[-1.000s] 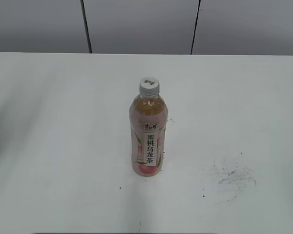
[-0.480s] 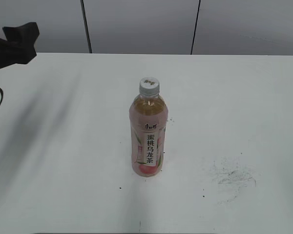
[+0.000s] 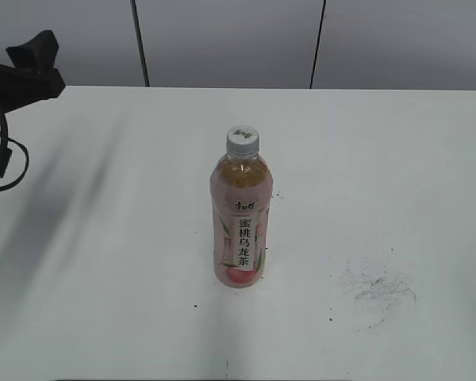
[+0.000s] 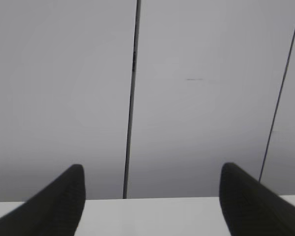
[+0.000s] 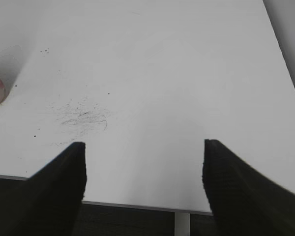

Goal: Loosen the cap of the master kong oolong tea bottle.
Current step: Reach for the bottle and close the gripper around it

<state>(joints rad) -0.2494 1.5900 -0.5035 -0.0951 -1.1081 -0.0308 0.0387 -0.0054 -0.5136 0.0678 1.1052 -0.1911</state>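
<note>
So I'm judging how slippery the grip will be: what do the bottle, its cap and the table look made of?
The bottle looks like clear, glossy thin plastic: amber tea shows through above a printed pink label. The cap seems matte white-grey plastic with ribbed sides. The table looks smooth, matte white, perhaps laminate, with dark scuffs at the right.

The left hand [image 3: 20, 67] has come into the exterior view at the far left edge, where a second ago only bare surface [image 3: 103, 238] and wall showed. Since half a second ago it has shifted slightly, and a loop of black cable [image 3: 1, 163] now hangs lower beneath it. Its shadow across the surface has grown broader.
</note>
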